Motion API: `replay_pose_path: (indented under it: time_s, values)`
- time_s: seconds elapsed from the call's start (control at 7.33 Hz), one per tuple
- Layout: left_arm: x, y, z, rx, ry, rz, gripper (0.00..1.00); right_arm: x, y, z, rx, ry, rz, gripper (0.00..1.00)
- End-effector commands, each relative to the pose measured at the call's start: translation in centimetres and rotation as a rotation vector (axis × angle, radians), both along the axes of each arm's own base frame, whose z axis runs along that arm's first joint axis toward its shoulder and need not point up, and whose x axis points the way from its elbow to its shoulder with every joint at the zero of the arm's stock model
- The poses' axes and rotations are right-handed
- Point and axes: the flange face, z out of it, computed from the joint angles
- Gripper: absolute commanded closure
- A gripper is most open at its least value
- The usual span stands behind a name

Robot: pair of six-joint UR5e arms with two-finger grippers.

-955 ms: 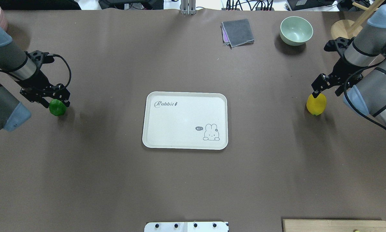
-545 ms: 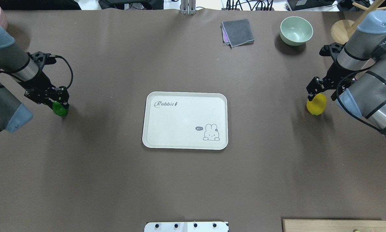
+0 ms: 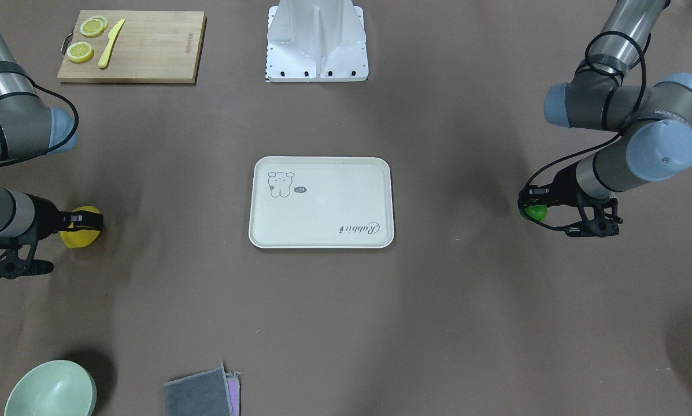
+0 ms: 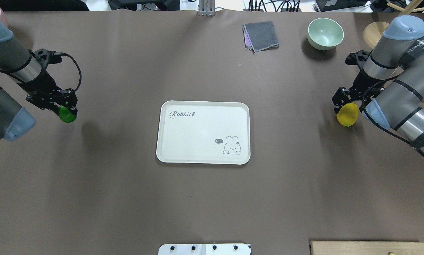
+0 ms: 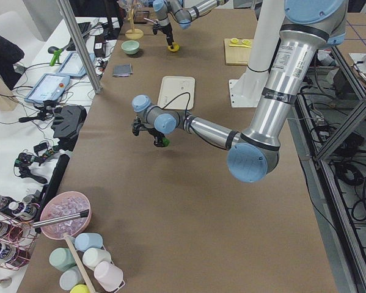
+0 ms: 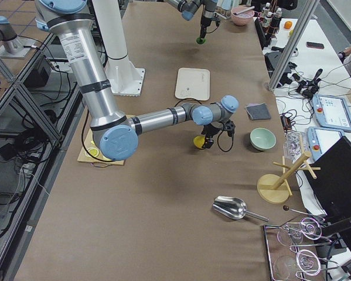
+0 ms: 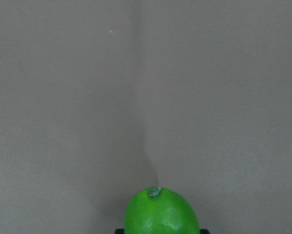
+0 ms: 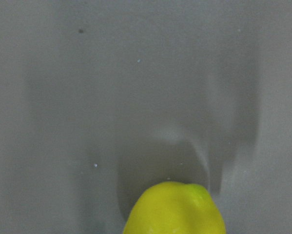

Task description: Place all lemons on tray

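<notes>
The green lemon (image 4: 67,115) sits in my left gripper (image 4: 68,111), which is shut on it and holds it a little above the brown table, left of the tray (image 4: 197,131). It fills the bottom of the left wrist view (image 7: 161,212). The yellow lemon (image 4: 348,114) rests on the table right of the tray. My right gripper (image 4: 341,104) is down at its far left side and looks open. The lemon shows at the bottom of the right wrist view (image 8: 175,209), where no fingers show. The cream tray is empty.
A mint bowl (image 4: 325,33) and a folded grey cloth (image 4: 261,35) lie at the far side. A wooden stand (image 4: 374,31) is behind the right arm. A wooden board (image 3: 149,46) with lemon slices and a knife is beside the robot's base (image 3: 317,52).
My left gripper closed on the green lemon and raised it slightly. My right gripper swung left and lower against the yellow lemon, which has not moved.
</notes>
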Motion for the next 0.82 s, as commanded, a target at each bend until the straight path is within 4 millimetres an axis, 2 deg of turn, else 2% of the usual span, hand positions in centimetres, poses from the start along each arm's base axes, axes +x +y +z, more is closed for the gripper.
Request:
replay_pose_path:
  time_s: [0.0, 0.14, 0.27, 0.41, 0.55, 0.68]
  values:
    - [-3.2, 0.5, -4.4, -0.034, -0.009, -0.031, 1.00, -0.6, 0.1, 0.7, -0.004, 0.006, -0.013, 0.24]
    - [-5.0, 0.8, -6.2, -0.034, -0.008, -0.050, 1.00, -0.7, 0.1, 0.7, 0.002, 0.002, -0.016, 0.53]
    - [-6.2, 1.2, -7.4, -0.014, -0.011, -0.034, 1.00, -0.8, 0.1, 0.6, 0.011, -0.004, -0.017, 0.75]
    - [-6.2, 0.8, -9.0, -0.002, -0.016, -0.015, 1.00, -0.7, 0.0, 0.0, 0.020, -0.012, -0.016, 0.78]
    - [-6.0, -0.2, -10.7, -0.008, -0.022, -0.019, 1.00, -0.1, -1.5, -3.0, 0.064, -0.041, 0.002, 0.77]
    - [-5.4, -1.0, -12.6, -0.018, -0.029, -0.016, 1.00, 0.1, -2.8, -7.6, 0.133, -0.081, 0.015, 0.75]
